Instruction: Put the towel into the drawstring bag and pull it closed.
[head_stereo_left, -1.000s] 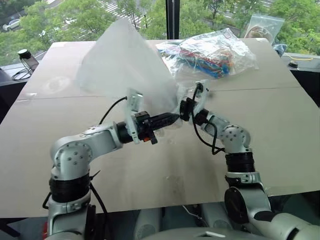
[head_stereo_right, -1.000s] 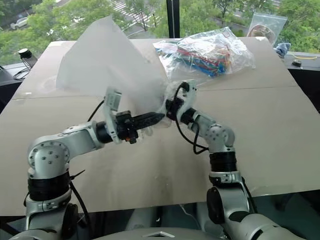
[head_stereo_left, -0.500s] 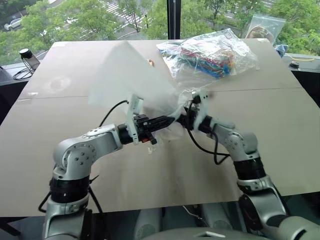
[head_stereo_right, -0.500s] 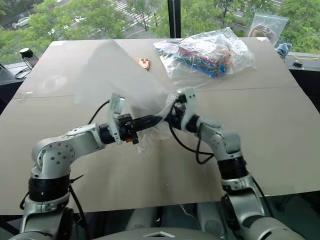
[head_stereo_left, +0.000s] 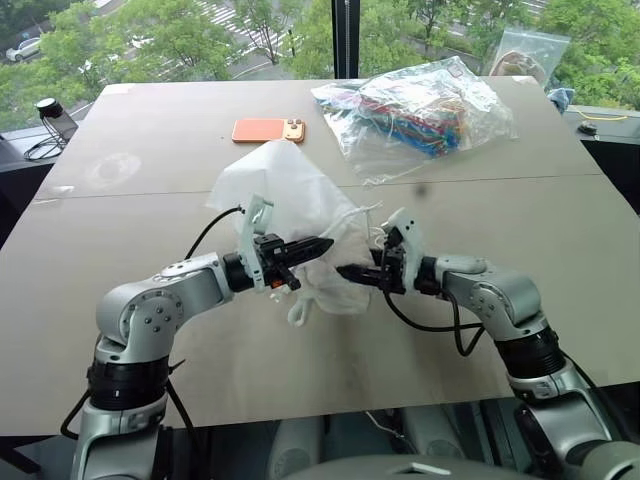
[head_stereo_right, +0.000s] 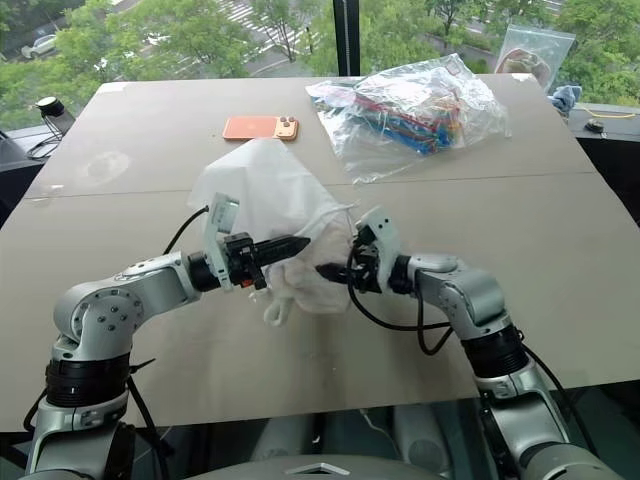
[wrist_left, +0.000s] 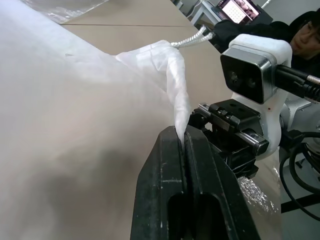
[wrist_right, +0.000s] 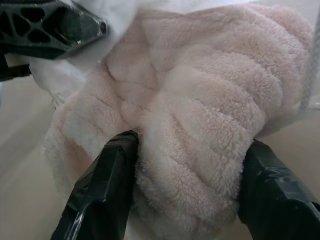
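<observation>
Lowered since a second ago, the translucent, thin-fabric drawstring bag (head_stereo_left: 290, 205) now slumps on the matte tan surface (head_stereo_left: 120, 290), uncovering an orange phone (head_stereo_left: 268, 130). Left end effector (wrist_left: 184, 135) pinches the bag's gathered mouth, fingers fully closed. Right end effector (wrist_right: 185, 165), fingers spread, straddles the fluffy pale pink towel (wrist_right: 200, 115) beside the bag.
</observation>
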